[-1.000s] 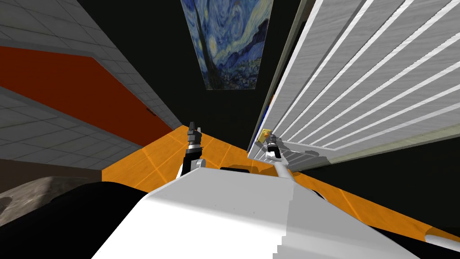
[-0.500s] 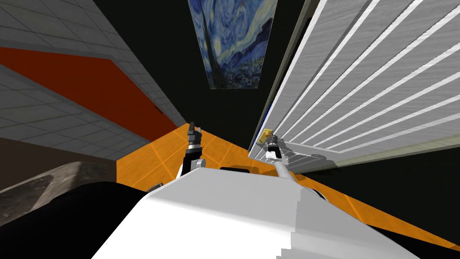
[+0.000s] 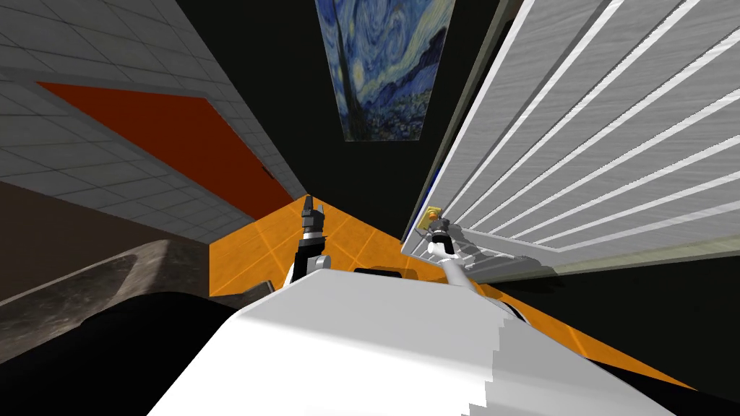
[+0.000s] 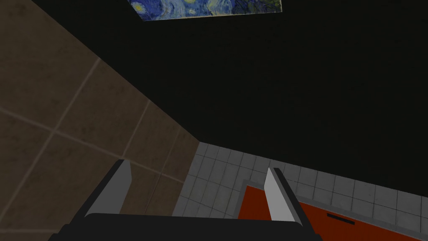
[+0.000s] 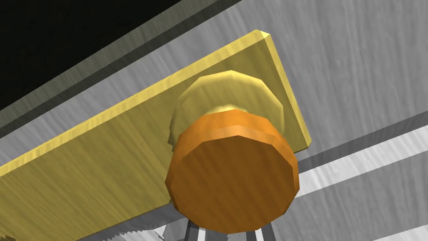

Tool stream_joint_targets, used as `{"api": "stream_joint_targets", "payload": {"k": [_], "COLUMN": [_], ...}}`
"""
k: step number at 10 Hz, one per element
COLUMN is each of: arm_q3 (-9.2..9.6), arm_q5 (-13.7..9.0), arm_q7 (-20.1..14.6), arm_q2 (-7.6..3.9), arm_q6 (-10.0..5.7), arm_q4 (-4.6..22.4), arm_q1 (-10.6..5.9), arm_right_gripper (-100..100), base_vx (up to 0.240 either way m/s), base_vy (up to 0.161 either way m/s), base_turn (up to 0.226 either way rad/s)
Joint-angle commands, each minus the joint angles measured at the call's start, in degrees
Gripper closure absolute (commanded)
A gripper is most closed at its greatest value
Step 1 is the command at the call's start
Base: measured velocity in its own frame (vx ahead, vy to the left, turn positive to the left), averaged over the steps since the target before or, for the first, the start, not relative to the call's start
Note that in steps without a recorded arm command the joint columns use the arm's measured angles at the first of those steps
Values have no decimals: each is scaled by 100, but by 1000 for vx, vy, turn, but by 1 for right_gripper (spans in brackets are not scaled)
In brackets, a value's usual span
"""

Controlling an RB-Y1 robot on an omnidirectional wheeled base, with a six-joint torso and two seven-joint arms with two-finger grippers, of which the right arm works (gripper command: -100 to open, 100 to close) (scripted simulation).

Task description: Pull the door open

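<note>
Dead ahead of right pincer, touching it: orange knob on yellow plate at grey slatted door's near edge, pincer closed in tight, reads as clamped on knob; left pincer spread, idle, well apart to its left, so right arm's job, pull straight back along knob axis.

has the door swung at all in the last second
Cannot tell. The whole head view shifted with my own move; the door stands about as far from the painting as before.
</note>
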Motion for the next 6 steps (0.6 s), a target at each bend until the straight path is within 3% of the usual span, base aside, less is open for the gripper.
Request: {"api": "stream_joint_targets", "payload": {"k": [1,3,5,6], "arm_q3": [30,6,6,-18], "arm_q5": [-147,-279,-279,-412], "arm_q7": [-286,-535,-535,-756], "arm_q2": [25,17,17,8], "arm_q6": [-12,-13,-13,-13], "arm_q4": [-69,-31,-31,7], "arm_q1": [-64,-87,-87,-111], "arm_right_gripper": [100,100,100,100], "base_vx": [-52,-71,-11,-25], "base_vy": [-24,-36,-6,-15], "base_turn": [126,141,-14,107]}}
